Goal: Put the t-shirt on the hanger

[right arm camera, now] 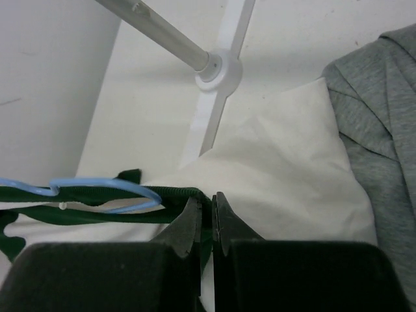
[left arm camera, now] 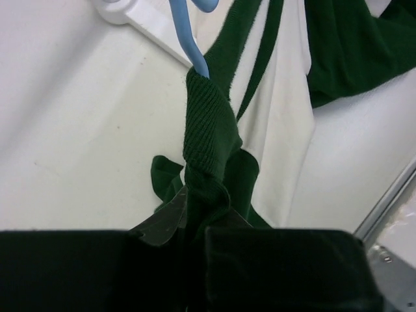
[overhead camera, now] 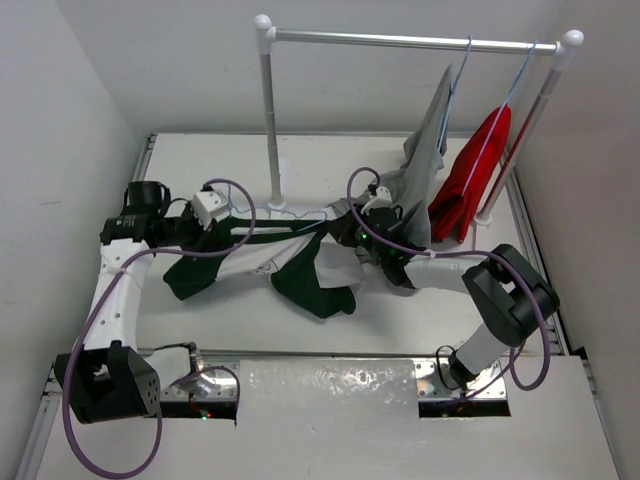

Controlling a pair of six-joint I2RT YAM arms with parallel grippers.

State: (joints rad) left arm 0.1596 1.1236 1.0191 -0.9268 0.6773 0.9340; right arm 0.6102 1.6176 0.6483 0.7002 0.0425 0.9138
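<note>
The dark green and white t-shirt (overhead camera: 310, 275) hangs stretched between my two grippers above the table. My left gripper (overhead camera: 232, 234) is shut on its ribbed green collar (left arm camera: 208, 130), seen bunched between the jaws in the left wrist view (left arm camera: 198, 218). My right gripper (overhead camera: 345, 230) is shut on the other end of the collar (right arm camera: 175, 194), with the jaws pressed together (right arm camera: 213, 208). The light-blue hanger (left arm camera: 184, 32) pokes out of the neck opening; a bent arm of its frame (right arm camera: 97, 185) also shows left of the right jaws. The hanger's frame is partly in view over the cloth.
A white clothes rack (overhead camera: 270, 120) stands at the back, its foot close behind the shirt (right arm camera: 218, 68). A grey garment (overhead camera: 430, 140) and a red garment (overhead camera: 470, 180) hang from its rail on like hangers, right of my right gripper.
</note>
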